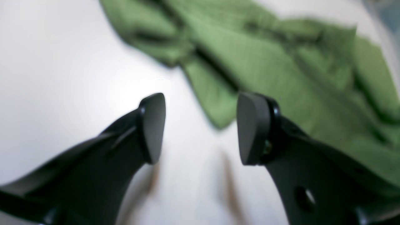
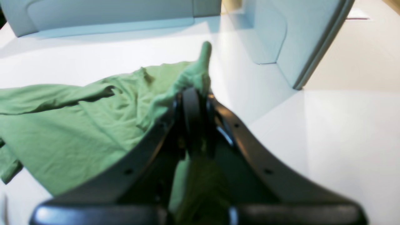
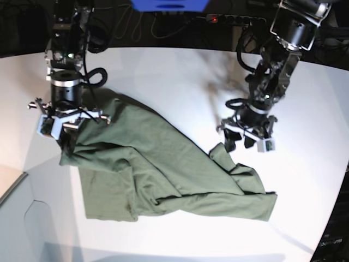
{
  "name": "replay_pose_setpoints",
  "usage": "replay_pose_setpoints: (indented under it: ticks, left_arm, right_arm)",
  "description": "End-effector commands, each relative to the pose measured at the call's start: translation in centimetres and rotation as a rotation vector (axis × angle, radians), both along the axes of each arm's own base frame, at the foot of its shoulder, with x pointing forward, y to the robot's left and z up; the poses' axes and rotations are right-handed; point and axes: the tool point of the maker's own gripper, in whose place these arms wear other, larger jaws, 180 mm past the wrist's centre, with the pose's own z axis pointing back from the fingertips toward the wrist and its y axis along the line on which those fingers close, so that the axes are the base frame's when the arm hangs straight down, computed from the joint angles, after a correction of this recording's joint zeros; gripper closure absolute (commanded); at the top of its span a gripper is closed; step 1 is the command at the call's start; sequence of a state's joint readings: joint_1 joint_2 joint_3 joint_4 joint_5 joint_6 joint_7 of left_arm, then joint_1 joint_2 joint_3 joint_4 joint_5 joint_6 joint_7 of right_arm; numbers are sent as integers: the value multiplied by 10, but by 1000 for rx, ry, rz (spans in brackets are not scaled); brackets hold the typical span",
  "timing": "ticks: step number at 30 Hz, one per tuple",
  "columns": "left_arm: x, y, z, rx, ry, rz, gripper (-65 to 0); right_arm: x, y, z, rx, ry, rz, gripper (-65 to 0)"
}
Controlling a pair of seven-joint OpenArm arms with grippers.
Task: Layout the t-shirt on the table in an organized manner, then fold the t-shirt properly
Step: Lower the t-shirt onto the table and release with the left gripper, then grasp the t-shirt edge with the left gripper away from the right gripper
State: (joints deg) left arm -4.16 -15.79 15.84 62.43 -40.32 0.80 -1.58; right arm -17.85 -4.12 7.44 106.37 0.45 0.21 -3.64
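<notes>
The olive-green t-shirt (image 3: pixel 163 169) lies crumpled across the white table (image 3: pixel 174 76), stretched from the left side toward the lower right. My right gripper (image 3: pixel 64 143) is shut on the shirt's left edge; in the right wrist view (image 2: pixel 193 103) green fabric (image 2: pixel 78 125) bunches up between the closed fingers. My left gripper (image 3: pixel 240 143) is open and empty, just above the table beside a shirt corner (image 3: pixel 219 150). In the left wrist view the open gripper (image 1: pixel 201 128) hangs over bare table (image 1: pixel 62 78), with the blurred shirt (image 1: pixel 265 62) beyond and a pointed corner between the fingertips.
A power strip (image 3: pixel 234 20), cables and a blue object (image 3: pixel 169 4) sit behind the table's far edge. Grey panels (image 3: pixel 38 229) stand at the lower left, also showing in the right wrist view (image 2: pixel 281 37). The table's curved edge runs along the right (image 3: pixel 338 218).
</notes>
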Motion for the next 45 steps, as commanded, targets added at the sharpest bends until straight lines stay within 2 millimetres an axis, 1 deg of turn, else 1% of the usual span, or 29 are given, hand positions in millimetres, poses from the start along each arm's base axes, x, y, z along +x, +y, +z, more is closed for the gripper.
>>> replay_pose_setpoints:
  ticks: [1, 3, 5, 6, 7, 10, 13, 15, 18, 23, 26, 27, 28, 30, 33, 34, 36, 39, 40, 41, 43, 44, 45]
  left_arm:
    - [14, -1, 15, -10, -57, 11, -353]
    - [12, -4, 5, -17, -32, 23, -353]
    - [7, -3, -9, -16, 4, 34, -353]
    - [8, -2, -12, -11, 14, 38, -353]
    - [11, -1, -14, -6, 18, 39, -353]
    - [18, -9, -19, -19, 33, 44, -353]
    - [23, -6, -23, -11, 47, 55, -353]
    - [28, -10, -23, -18, 50, 58, -353]
    - [34, -14, -29, -21, 70, 62, -353]
    - [35, -22, -39, -32, 104, 67, -352]
    - [36, -23, -40, -30, 109, 67, -342]
    - [35, -24, -41, -28, 110, 60, -320]
    - [34, -28, -41, -23, 112, 45, -282]
    - [32, -32, -43, -12, 116, 31, -192]
    - [32, -32, -44, -10, 118, 31, -21]
    - [32, -32, -44, -10, 118, 31, 0]
    - [32, -31, -44, -11, 118, 32, -10]
    - [32, -28, -40, -18, 109, 40, -2]
    - [38, -30, -31, -26, 82, 36, -2]
    - [40, -27, -23, -23, 59, 31, -2]
    - [32, -19, -15, -20, 31, 24, -2]
    - [29, -15, -6, -31, 6, 22, -2]
    - [28, -9, 7, -49, -27, 26, -2]
  right_arm:
    - [3, 0, 13, -8, -53, 2, 0]
    - [3, 0, 10, -7, -46, 2, 0]
    - [4, 0, 7, -5, -39, 0, 0]
    - [4, -1, 6, -5, -36, -1, 0]
    - [4, -2, 4, -5, -32, -3, 0]
    - [4, -2, 2, -5, -26, -2, 0]
    - [4, -1, 2, -5, -26, 0, 0]
    - [3, -2, 1, -5, -24, -2, 0]
    - [4, -1, 1, -4, -24, 1, 0]
    - [4, -2, 1, -5, -24, -2, 0]
    - [4, -2, 1, -5, -24, -2, 0]
    - [4, -2, 1, -5, -24, -2, 0]
    - [4, -1, 1, -4, -24, 1, 0]
    - [4, 0, 1, -3, -24, 2, 0]
    - [4, 0, 1, -3, -24, 2, 0]
    - [4, 0, 1, -3, -24, 2, 0]
    - [4, 0, 2, -3, -26, 2, 0]
    - [5, 0, 2, -3, -26, 2, 0]
    - [6, 0, 3, -3, -29, 2, 0]
    - [6, 0, 1, -2, -25, 2, 0]
    - [7, -1, -1, -1, -21, 0, 0]
    - [10, -2, 2, -4, -30, -3, 0]
    - [11, -3, -1, -5, -26, -2, 0]
